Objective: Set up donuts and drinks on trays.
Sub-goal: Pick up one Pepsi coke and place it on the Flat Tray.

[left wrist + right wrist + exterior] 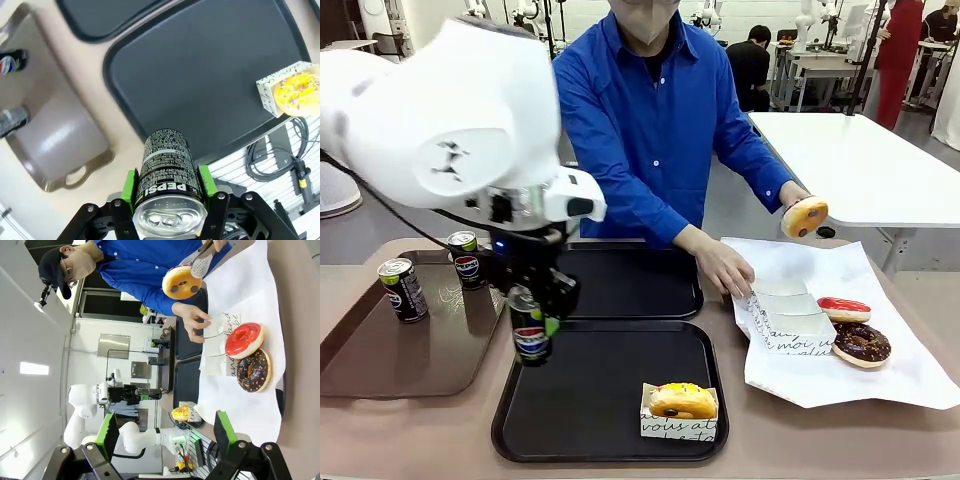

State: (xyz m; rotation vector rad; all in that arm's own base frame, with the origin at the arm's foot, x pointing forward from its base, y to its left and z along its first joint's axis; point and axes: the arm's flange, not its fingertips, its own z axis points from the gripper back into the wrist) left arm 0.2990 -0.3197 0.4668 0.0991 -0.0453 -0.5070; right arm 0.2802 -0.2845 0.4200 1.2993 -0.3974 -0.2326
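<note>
My left fingers [131, 184] pinch a can [165, 165] at mid-body, upright, over the left rim of the near tray [610, 370]. A donut [682, 402] sits on it, front right. Right fingers [111, 432] spread, empty. Can is likely thin-walled and slick: hold mid-body, moderate squeeze.

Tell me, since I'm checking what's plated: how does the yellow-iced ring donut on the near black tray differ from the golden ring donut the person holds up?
The yellow-iced ring donut sits in a white paper sleeve; the golden ring donut is bare. The yellow-iced one rests on the near black plastic tray; the golden one is held in the air by the person's metal tongs. Both are ring donuts of similar size.
</note>
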